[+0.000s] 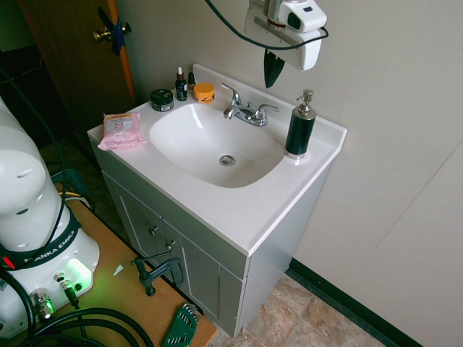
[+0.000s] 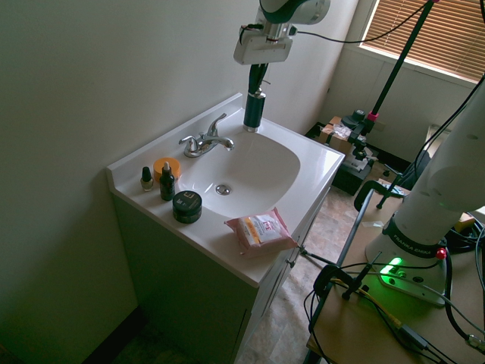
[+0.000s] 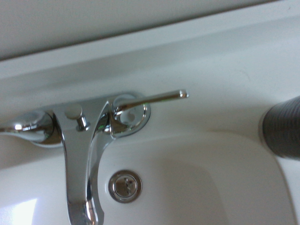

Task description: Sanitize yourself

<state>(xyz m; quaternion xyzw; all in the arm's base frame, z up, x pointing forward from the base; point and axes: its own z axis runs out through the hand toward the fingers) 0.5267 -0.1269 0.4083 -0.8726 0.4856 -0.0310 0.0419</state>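
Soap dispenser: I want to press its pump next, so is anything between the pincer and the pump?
Nothing visible: the pincer hangs in open air above the faucet, apart from the soap dispenser.

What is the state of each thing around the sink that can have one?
Fingers: shut together, holding nothing, above the faucet.
Faucet: no water running.
Sink: dry-looking, drain uncovered.
Soap dispenser: upright, pump untouched.
Wipes pack: lying flat, flap closed.
Black jar: lid on.

My black tapered fingers (image 2: 258, 76) hang closed together just above the chrome faucet, beside the dark soap pump bottle (image 2: 253, 111) at the white bench's (image 2: 318, 163) back corner.
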